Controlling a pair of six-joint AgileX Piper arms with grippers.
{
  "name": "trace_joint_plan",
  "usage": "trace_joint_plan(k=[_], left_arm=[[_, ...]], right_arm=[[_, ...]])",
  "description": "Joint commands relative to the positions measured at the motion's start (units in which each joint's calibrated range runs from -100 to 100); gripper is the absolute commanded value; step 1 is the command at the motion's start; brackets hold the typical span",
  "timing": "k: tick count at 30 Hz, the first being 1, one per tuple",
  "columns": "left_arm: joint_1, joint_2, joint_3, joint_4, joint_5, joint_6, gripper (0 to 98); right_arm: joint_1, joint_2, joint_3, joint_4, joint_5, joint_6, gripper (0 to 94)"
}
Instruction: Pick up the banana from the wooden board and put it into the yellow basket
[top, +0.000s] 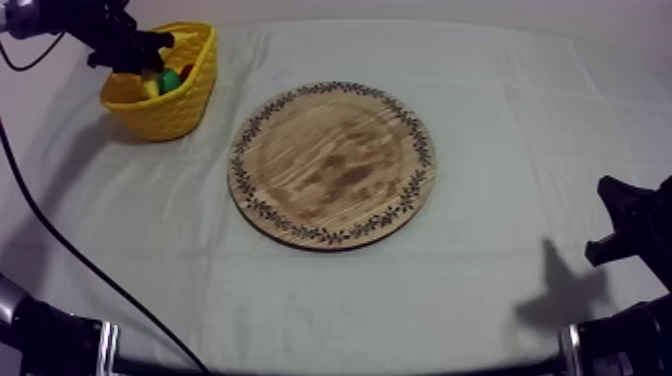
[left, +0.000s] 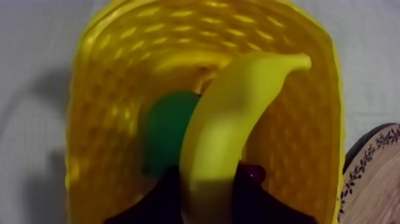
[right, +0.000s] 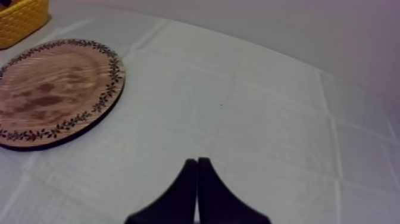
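In the left wrist view the yellow banana (left: 235, 119) is inside the yellow basket (left: 107, 77), stem end towards the far wall. My left gripper (left: 208, 182) is opening around its near end, one black finger on each side. From above, my left gripper (top: 150, 55) is over the basket (top: 170, 105) at the table's far left. The round wooden board (top: 333, 163) in the middle carries nothing. My right gripper (right: 196, 170) is shut on nothing, its fingers together as a narrow wedge over bare cloth, and sits low at the right edge (top: 625, 225).
A green fruit (left: 166, 128) lies in the basket beside the banana, and a small red fruit (left: 253, 173) lies by the right finger. The board's rim (left: 375, 173) is just right of the basket. The right wrist view shows the board (right: 53, 89) and basket (right: 21, 21).
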Motion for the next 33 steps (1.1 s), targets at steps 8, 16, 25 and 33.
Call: trace_joint_plan(k=[8,16,25,33], left_arm=[[-0.2,-2.0,1.7,0.25,-3.2,-0.3,78.4],[-0.3,-5.9,3.7,0.63,-4.1,-1.0,68.4],[0.4,-18.1,13.0,1.21,-5.8,-1.9,34.5],[1.9,-30.2,26.8,1.23,-9.2,-1.7,13.9]], right_arm=[[0.0,0.0,0.0,0.0,0.0,0.0,0.3],[0.0,0.0,0.0,0.0,0.0,0.0,0.3],[0.0,0.0,0.0,0.0,0.0,0.0,0.3],[0.0,0.0,0.0,0.0,0.0,0.0,0.3]])
